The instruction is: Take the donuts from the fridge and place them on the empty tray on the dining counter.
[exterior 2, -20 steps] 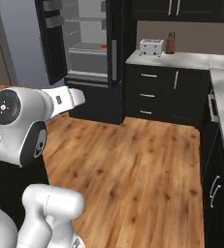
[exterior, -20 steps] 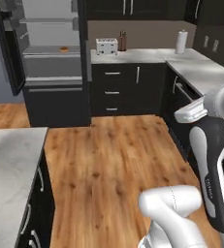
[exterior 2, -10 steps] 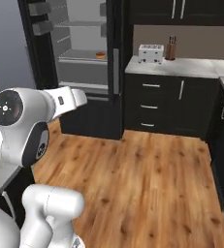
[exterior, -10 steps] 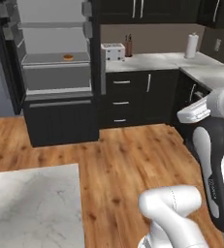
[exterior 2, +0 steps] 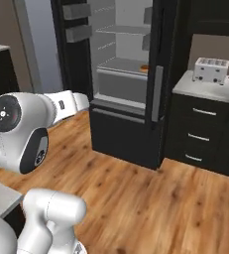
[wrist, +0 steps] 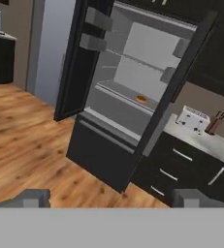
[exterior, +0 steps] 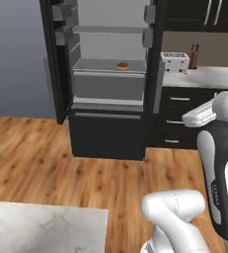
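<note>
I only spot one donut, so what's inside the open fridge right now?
An orange-brown donut sits on a fridge shelf. The drawer below is closed, hiding its contents; no purple donut shows.

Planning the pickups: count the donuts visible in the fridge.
1: an orange-brown donut on the fridge shelf, toward its right side. A second may be hidden from these angles.

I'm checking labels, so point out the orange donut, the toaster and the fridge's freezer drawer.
orange donut (exterior: 122, 65): left base view, on its glazed top.
toaster (exterior 2: 211, 70): right base view, on its white front face.
freezer drawer (exterior: 108, 134): left base view, on its black front panel.
</note>
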You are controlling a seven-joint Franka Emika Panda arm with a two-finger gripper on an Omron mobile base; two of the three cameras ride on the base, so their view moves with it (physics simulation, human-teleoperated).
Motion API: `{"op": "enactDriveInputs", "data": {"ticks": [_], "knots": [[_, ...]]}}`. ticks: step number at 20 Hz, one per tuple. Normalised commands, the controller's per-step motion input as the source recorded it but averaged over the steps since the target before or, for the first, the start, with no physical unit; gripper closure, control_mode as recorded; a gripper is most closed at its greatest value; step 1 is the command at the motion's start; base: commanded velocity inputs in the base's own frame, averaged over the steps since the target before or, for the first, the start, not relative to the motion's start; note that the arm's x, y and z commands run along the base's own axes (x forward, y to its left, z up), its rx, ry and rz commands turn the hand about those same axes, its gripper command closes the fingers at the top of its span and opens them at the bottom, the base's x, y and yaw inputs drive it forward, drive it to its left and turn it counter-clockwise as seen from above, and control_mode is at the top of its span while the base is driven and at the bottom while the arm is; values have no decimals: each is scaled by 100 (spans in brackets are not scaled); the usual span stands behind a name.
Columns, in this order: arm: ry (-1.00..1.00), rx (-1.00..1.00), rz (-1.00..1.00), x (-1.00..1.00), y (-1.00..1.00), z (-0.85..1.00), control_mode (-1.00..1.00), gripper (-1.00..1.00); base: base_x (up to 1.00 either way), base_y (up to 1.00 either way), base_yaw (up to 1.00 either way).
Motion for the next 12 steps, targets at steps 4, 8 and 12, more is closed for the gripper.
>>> {"op": "enactDriveInputs", "data": {"ticks": [4, 8, 12], "knots": [[0, 0, 0, 0, 0, 0, 100, -100, 100, -8, 58], [0, 0, 0, 0, 0, 0, 100, -100, 100, -5, 39], [0, 0, 0, 0, 0, 0, 100, -100, 100, -5, 12]]}}
